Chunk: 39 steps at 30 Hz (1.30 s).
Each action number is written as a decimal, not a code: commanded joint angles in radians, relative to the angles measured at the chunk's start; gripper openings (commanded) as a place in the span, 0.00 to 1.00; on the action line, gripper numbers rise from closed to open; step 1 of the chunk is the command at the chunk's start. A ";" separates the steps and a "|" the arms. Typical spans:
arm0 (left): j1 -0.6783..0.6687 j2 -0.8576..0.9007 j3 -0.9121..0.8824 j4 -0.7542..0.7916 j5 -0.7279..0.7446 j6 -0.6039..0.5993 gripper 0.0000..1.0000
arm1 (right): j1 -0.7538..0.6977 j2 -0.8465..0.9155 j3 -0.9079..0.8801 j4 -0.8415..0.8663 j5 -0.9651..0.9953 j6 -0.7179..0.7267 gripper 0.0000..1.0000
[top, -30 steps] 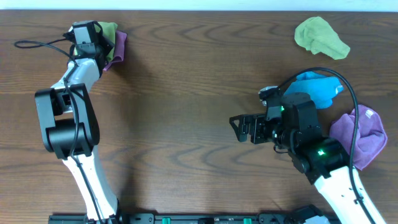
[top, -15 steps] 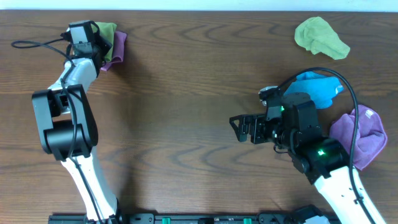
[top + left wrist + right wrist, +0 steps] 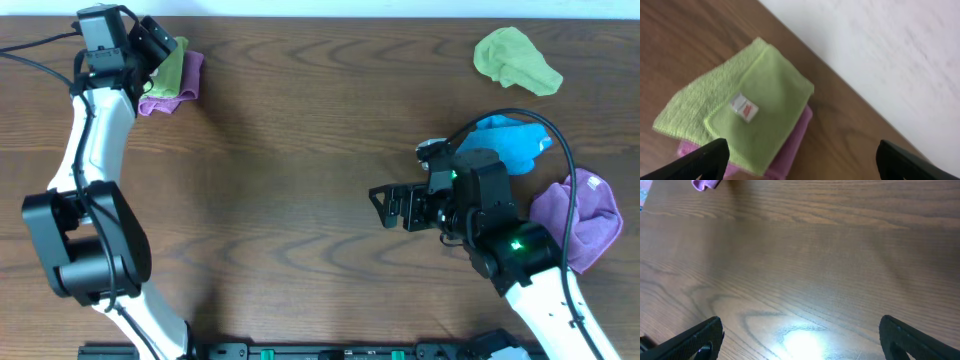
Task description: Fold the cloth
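The cloth (image 3: 747,107) is bright lime green with a small white tag (image 3: 744,107). It lies folded flat on top of a folded purple cloth (image 3: 790,155) at the table's far left corner, and the overhead view shows the cloth (image 3: 171,66) there too. My left gripper (image 3: 152,42) hovers just behind and above this stack. Seen from the left wrist, the gripper (image 3: 802,162) is open with nothing between its fingers. My right gripper (image 3: 383,208) is open over bare wood at centre right, and the right wrist view shows it (image 3: 800,340) empty too.
A crumpled green cloth (image 3: 516,60) lies at the far right. A blue cloth (image 3: 518,145) and a purple cloth (image 3: 582,215) sit beside the right arm. The table's far edge (image 3: 840,75) meets a white surface just behind the stack.
My left gripper has opened, let go of the cloth and drawn back to the far left. The folded cloth stays on the purple one. The right arm has not moved.
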 commanded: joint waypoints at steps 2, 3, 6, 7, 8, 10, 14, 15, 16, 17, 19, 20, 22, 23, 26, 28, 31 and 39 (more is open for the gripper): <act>0.003 -0.074 0.019 -0.060 0.074 0.062 0.95 | -0.007 -0.010 -0.002 -0.001 -0.007 -0.012 0.99; 0.003 -0.089 0.019 -0.075 0.088 0.078 0.95 | -0.007 -0.010 -0.002 -0.001 -0.007 -0.012 0.99; 0.003 -0.139 0.019 -0.123 0.108 0.102 0.95 | -0.007 -0.010 -0.002 -0.001 -0.006 -0.012 0.99; 0.003 -0.159 0.019 -0.143 0.113 0.103 0.95 | -0.007 -0.010 -0.002 -0.001 -0.006 -0.012 0.99; 0.003 -0.183 0.019 -0.168 0.112 0.104 0.95 | -0.007 -0.010 -0.002 -0.001 -0.007 -0.012 0.99; 0.005 -0.235 0.019 -0.233 0.111 0.103 0.95 | -0.007 -0.010 -0.002 -0.001 -0.007 -0.012 0.99; 0.010 -0.336 0.019 -0.359 0.100 0.157 0.95 | -0.007 -0.010 -0.002 -0.001 -0.007 -0.012 0.99; 0.011 -0.360 0.019 -0.402 0.101 0.166 0.95 | -0.007 -0.010 -0.002 -0.001 -0.007 -0.012 0.99; 0.011 -0.383 0.019 -0.441 0.101 0.182 0.95 | -0.007 -0.010 -0.002 -0.001 -0.007 -0.012 0.99; 0.011 -0.407 0.019 -0.483 0.101 0.205 0.95 | -0.007 -0.010 -0.002 -0.001 -0.006 -0.012 0.99; 0.010 -0.476 0.019 -0.602 0.088 0.260 0.95 | -0.007 -0.010 -0.002 -0.001 -0.007 -0.012 0.99; 0.010 -0.504 0.019 -0.647 0.072 0.262 0.95 | -0.007 -0.010 -0.002 -0.001 -0.007 -0.012 0.99; 0.010 -0.568 0.019 -0.735 0.037 0.278 0.95 | -0.007 -0.010 -0.002 -0.001 -0.006 -0.012 0.99; 0.010 -0.598 0.019 -0.771 0.021 0.288 0.95 | -0.007 -0.010 -0.002 -0.001 -0.007 -0.012 0.99; 0.010 -0.701 0.019 -0.869 -0.039 0.312 0.95 | -0.007 -0.010 -0.002 -0.001 -0.006 -0.012 0.99; 0.010 -0.766 0.018 -0.917 -0.074 0.323 0.95 | -0.007 -0.010 -0.002 -0.001 -0.006 -0.012 0.99; 0.010 -0.842 0.008 -0.966 -0.090 0.364 0.95 | -0.007 -0.010 -0.002 -0.001 -0.007 -0.012 0.99; 0.010 -1.035 -0.179 -0.986 -0.109 0.392 0.95 | -0.007 -0.010 -0.002 -0.001 -0.006 -0.012 0.99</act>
